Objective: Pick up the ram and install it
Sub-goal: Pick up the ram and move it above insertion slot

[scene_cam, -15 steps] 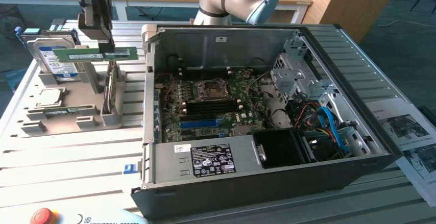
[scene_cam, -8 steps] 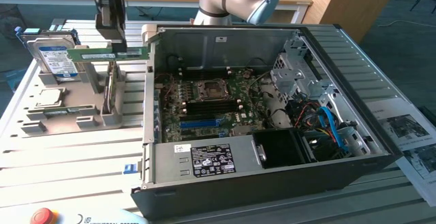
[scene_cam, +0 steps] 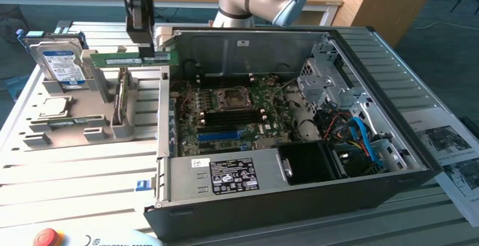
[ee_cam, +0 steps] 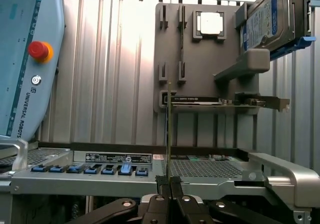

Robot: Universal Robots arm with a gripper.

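The ram [scene_cam: 120, 60] is a long green stick held level in the air above the grey fixture tray [scene_cam: 75, 128], just outside the open computer case's wall on the exterior view's left. My gripper [scene_cam: 149, 51] comes down from above and is shut on the stick near its middle, a little toward the case. In the wrist view the ram [ee_cam: 169, 134] shows edge-on as a thin vertical line rising from my gripper [ee_cam: 169, 183], whose fingers [ee_cam: 161, 184] are pinched on it. The motherboard [scene_cam: 224, 111] lies open inside the case.
A silver hard drive [scene_cam: 60, 61] with a blue label stands in the tray, with a square processor chip [scene_cam: 54, 107] in front of it. A flat card [ee_cam: 220, 102] rests in a tray slot. The case wall [scene_cam: 165, 106], drive cages [scene_cam: 329, 78] and teach pendant [ee_cam: 25, 58] are close by.
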